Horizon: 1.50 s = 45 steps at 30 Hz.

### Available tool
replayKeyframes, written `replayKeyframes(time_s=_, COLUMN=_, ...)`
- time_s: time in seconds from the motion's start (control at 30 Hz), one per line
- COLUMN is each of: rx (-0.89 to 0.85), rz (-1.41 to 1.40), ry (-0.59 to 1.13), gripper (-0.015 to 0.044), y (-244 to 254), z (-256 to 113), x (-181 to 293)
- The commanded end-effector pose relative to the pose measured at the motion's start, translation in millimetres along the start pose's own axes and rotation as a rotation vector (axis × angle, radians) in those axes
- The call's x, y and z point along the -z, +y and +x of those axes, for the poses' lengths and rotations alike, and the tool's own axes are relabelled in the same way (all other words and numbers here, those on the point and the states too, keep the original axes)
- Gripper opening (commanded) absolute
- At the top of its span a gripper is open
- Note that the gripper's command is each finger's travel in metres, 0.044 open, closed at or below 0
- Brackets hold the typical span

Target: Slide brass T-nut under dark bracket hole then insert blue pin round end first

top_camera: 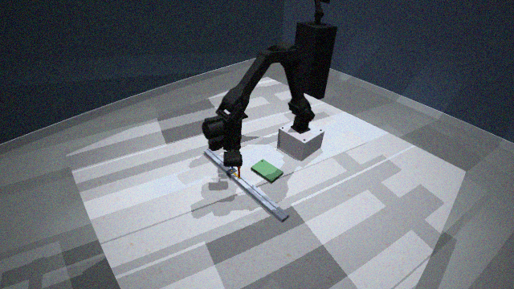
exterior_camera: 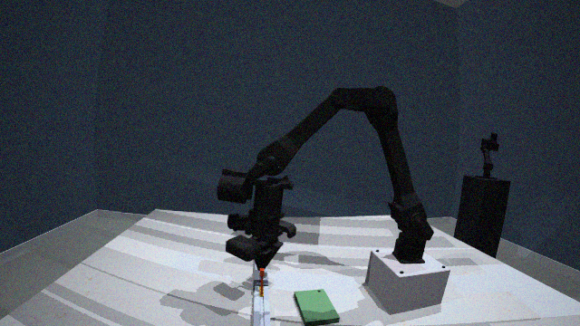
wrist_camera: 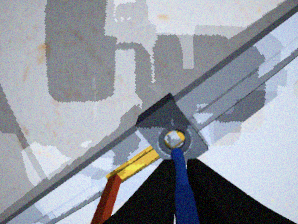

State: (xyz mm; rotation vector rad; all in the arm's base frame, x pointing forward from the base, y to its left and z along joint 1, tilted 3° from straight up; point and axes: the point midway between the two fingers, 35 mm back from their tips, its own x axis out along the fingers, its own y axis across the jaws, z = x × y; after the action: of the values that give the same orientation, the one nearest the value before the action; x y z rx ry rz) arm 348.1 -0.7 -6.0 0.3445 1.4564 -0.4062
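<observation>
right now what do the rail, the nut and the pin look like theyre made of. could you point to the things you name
The rail (top_camera: 265, 197) (wrist_camera: 225, 87): looks like bare aluminum, pale grey with a soft sheen.
The nut (wrist_camera: 136, 164): probably brass, going by its yellow, metallic-looking face.
The blue pin (wrist_camera: 184, 187): evenly colored and smooth-looking, so plastic or painted metal; the look leaves that open.
</observation>
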Motion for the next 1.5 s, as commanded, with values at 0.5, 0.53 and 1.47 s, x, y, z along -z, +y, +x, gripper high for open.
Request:
replayKeyframes(time_s=0.5, rx=0.004, rz=-0.003, ry=-0.001, gripper=-0.015, y=1, z=20, x=4)
replayKeyframes(time_s=0.53, rx=0.004, rz=-0.003, ry=-0.001, gripper=-0.015, y=1, z=20, x=4)
replayKeyframes(time_s=1.47, rx=0.014, rz=0.0, ry=0.011, gripper=-0.015, y=0, z=21, x=2)
